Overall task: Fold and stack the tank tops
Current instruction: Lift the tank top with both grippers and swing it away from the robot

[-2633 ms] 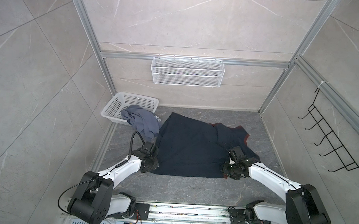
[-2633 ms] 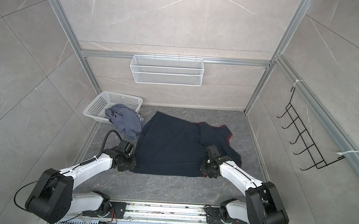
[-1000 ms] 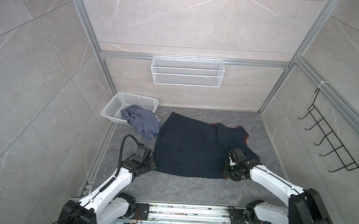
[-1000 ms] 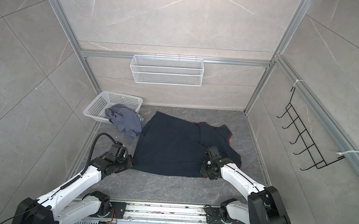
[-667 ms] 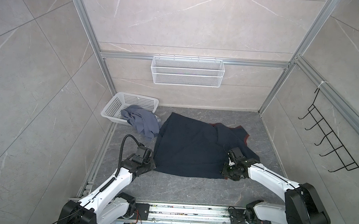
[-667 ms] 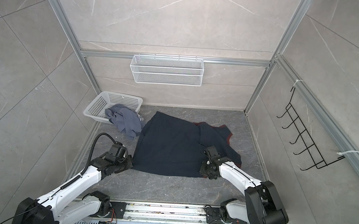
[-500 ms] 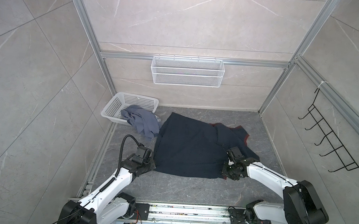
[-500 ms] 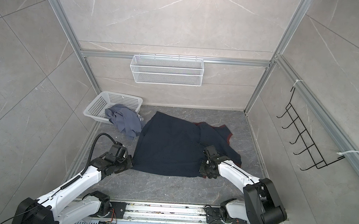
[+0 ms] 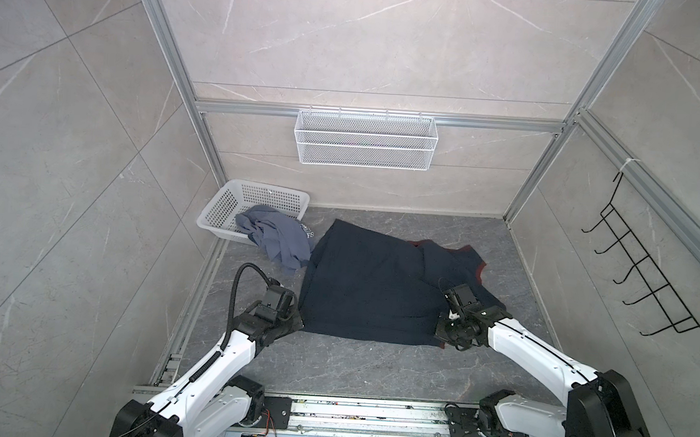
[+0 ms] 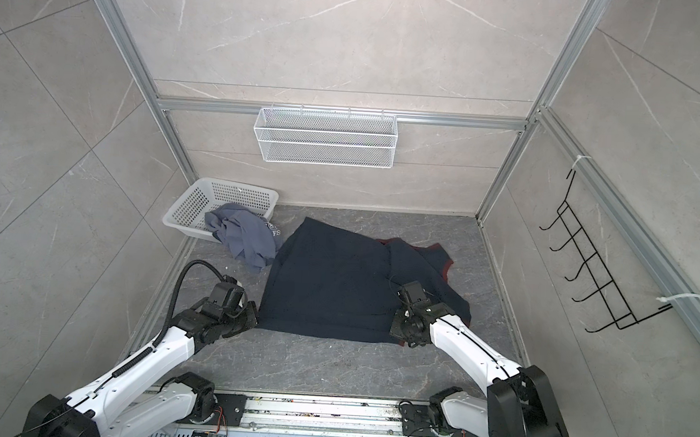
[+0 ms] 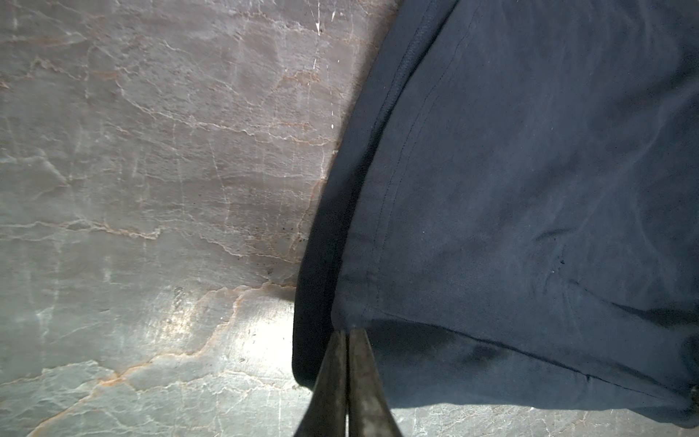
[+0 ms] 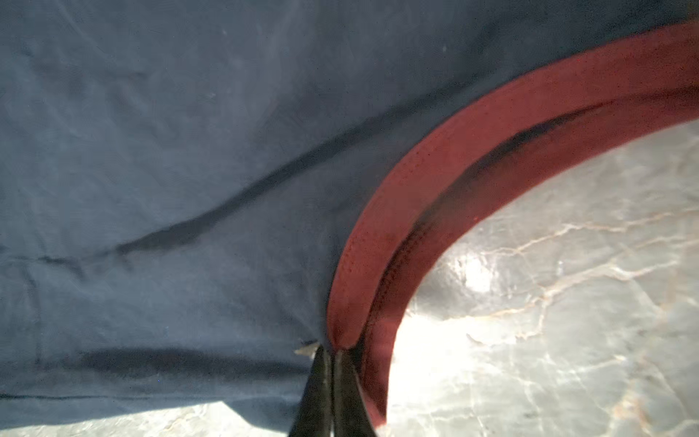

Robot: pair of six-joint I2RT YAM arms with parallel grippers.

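Since the earlier frames my left arm has risen a little, and the near-left corner of the navy top (image 9: 369, 287) has come up with it. The right arm has barely shifted.

In both top views the navy top lies spread across the middle of the frame, mostly flat, dark-red trim (image 9: 478, 273) showing at its right end. The left tool (image 9: 297, 322) sits at its lower-left corner and the right tool (image 9: 443, 337) at its lower-right edge. The blue-grey top (image 9: 280, 240) is crumpled at centre left, spilling out of the white basket (image 9: 258, 189) and touching the navy one's far-left edge.

Left wrist view: the left tool (image 11: 347, 340) has its fingers pressed together, pinching the corner of the hem (image 11: 378, 212). The cloth runs smooth, with one stitch line and only faint creases.

Right wrist view: the right tool (image 12: 329, 355) is pressed together too, nipping the navy top (image 12: 189, 151) where the trim (image 12: 435, 181) curves round the armhole. A long crease crosses the cloth beside it.

I judge the step in hand to be the first fold. To do it well I'd lift both corners together, level and taut — no slack between them — and carry the near edge over toward the far edge, keeping clear of the blue-grey top.
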